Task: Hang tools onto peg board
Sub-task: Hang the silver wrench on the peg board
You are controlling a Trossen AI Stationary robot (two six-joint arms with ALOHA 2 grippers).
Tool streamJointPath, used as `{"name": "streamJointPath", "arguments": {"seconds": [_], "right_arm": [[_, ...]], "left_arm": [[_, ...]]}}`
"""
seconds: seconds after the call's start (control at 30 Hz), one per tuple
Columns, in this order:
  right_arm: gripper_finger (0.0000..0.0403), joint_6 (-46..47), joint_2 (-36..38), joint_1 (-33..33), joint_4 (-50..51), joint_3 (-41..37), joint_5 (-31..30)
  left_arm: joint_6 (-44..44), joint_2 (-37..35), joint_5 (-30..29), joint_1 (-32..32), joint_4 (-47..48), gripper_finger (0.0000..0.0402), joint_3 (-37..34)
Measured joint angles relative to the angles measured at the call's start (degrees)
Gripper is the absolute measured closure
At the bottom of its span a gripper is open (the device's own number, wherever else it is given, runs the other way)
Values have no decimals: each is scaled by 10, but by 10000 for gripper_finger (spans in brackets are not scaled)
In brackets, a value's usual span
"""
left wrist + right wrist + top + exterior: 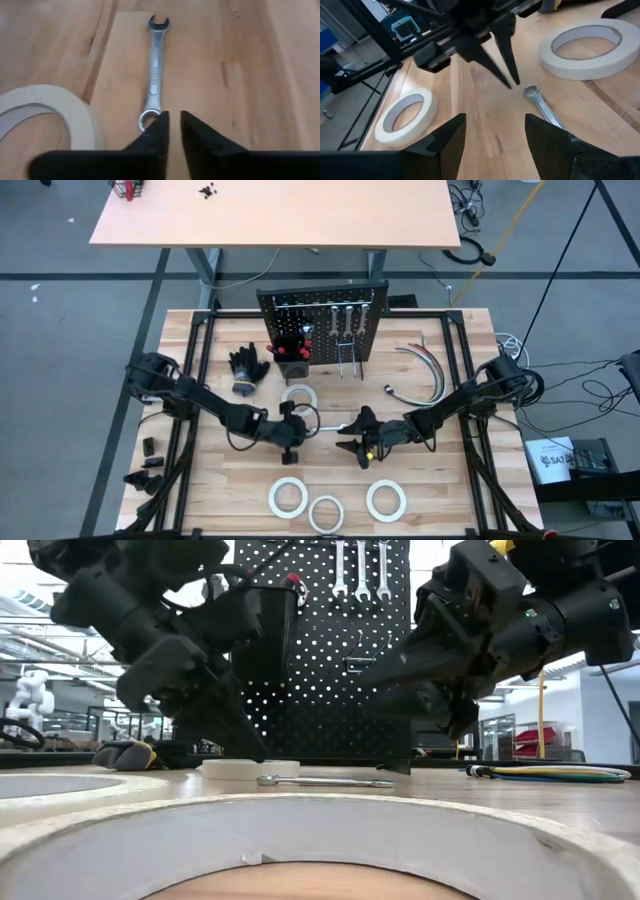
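A silver wrench [154,70] lies flat on the tabletop in front of the upright black peg board [322,325]. My left gripper [175,122] slants down at the wrench's ring end, its fingers a narrow gap apart with only wood between them. My right gripper [495,135] stands open low over the wrench's other end [385,783]; the wrench runs under one of its fingers. A white tape roll [300,395] lies flat just beyond my left gripper. Three wrenches [345,315] hang on the board. My left gripper has one fingertip [159,125] right at the rim of the wrench's ring end [146,120], coming slanting down from the table's left side, along the wrench. Whether the tip touches the ring, I cannot tell. The wrench lies flat on the table.
Three tape rolls [288,497] [326,513] [386,501] lie along the near edge; one fills the bottom of the low view [320,840]. Black gloves [247,368] lie left of the board, curved hoses [425,365] to its right. A black bin [292,345] on the board holds red-handled screwdrivers.
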State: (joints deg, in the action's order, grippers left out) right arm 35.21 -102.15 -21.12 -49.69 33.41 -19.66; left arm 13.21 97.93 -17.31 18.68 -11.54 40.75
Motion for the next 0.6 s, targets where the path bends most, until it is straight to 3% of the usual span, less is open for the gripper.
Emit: {"name": "streamJointPath", "arguments": {"seconds": [0.1, 0.4, 0.6], "right_arm": [[207, 0, 0, 0, 1, 0, -6], [207, -45, 0, 5, 4, 28, -45], [207, -100, 0, 10, 90, 61, -80]], "left_arm": [[5, 1, -4, -10, -2, 394, 0], [15, 1, 2, -33, -1, 400, 0], [15, 1, 9, -33, 8, 401, 0]]}}
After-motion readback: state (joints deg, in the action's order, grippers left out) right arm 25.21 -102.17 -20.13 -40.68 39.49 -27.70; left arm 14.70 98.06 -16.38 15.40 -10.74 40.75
